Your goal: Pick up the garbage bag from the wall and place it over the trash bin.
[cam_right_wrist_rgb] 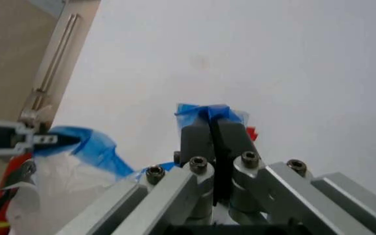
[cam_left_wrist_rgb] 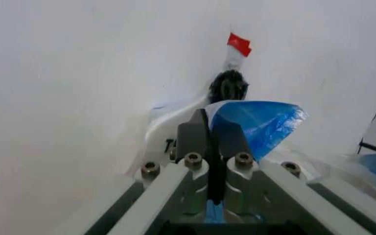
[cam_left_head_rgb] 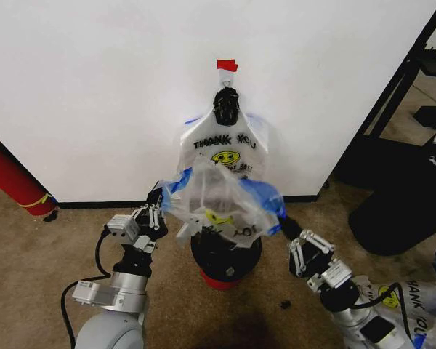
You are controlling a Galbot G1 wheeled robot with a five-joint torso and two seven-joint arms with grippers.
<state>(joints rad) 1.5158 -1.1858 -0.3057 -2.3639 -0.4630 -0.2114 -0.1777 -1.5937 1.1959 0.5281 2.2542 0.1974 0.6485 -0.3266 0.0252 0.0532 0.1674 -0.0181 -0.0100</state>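
A whitish garbage bag [cam_left_head_rgb: 216,202] with blue trim is stretched open between my two grippers, just above the trash bin [cam_left_head_rgb: 225,256], a black mesh basket with a red base. My left gripper [cam_left_head_rgb: 158,203] is shut on the bag's left blue handle [cam_left_wrist_rgb: 266,122]. On the other side, the right gripper [cam_left_head_rgb: 284,226] is shut on the right blue handle [cam_right_wrist_rgb: 204,111]. Behind them, more "THANK YOU" bags [cam_left_head_rgb: 229,149] hang from a black hook [cam_left_head_rgb: 226,107] on the white wall [cam_left_head_rgb: 94,87], under a piece of red tape [cam_left_head_rgb: 227,65].
A red cylinder [cam_left_head_rgb: 11,174] leans at the wall on the left. A black stand and frame [cam_left_head_rgb: 400,196] fill the right side. Loose bags [cam_left_head_rgb: 421,298] lie on the carpet beside my right arm. Brown carpet [cam_left_head_rgb: 43,254] lies open to the left.
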